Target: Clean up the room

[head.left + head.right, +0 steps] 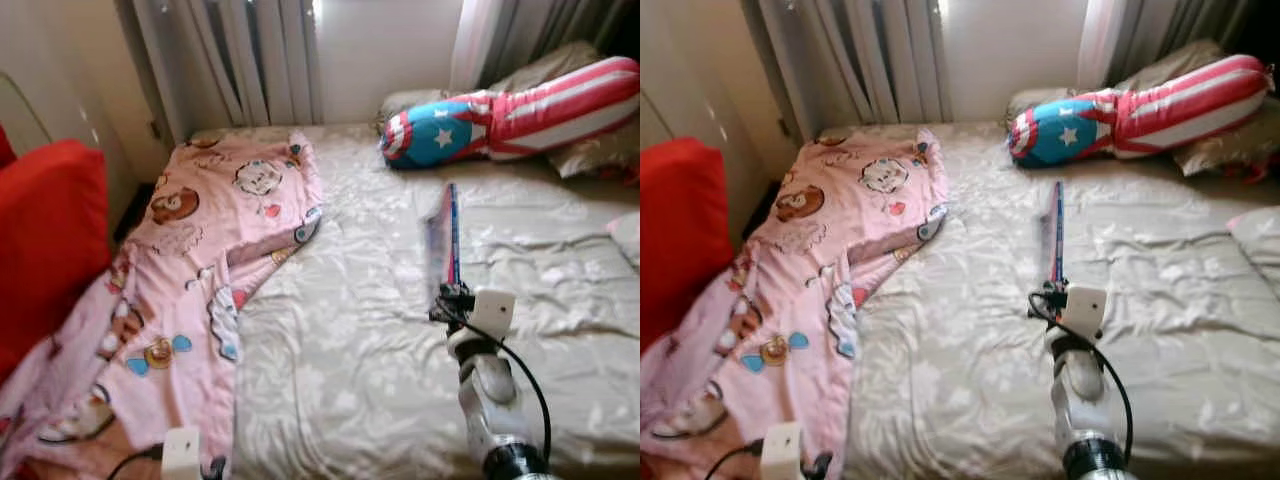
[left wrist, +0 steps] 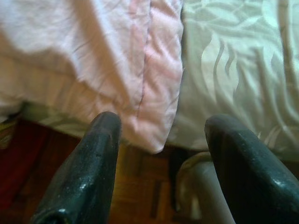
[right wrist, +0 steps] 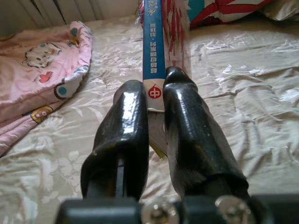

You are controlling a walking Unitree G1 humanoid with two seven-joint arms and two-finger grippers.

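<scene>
My right gripper (image 1: 447, 296) is shut on a thin book (image 1: 441, 238) with a blue spine, held edge-up over the middle of the bed. In the right wrist view the two black fingers (image 3: 122, 126) pinch the book (image 3: 154, 46) at its near end. My left gripper (image 2: 159, 158) is open low at the bed's near left corner, its fingers (image 2: 88, 163) apart above the hanging edge of a pink cartoon blanket (image 2: 154, 70). That pink blanket (image 1: 190, 260) drapes over the bed's left side.
The bed (image 1: 370, 380) has a beige patterned sheet. A star-and-stripes long pillow (image 1: 520, 115) and grey pillows lie at the back right. A red chair (image 1: 45, 240) stands left of the bed. Curtains (image 1: 235, 60) hang behind. Wooden floor (image 2: 135, 196) shows below the blanket.
</scene>
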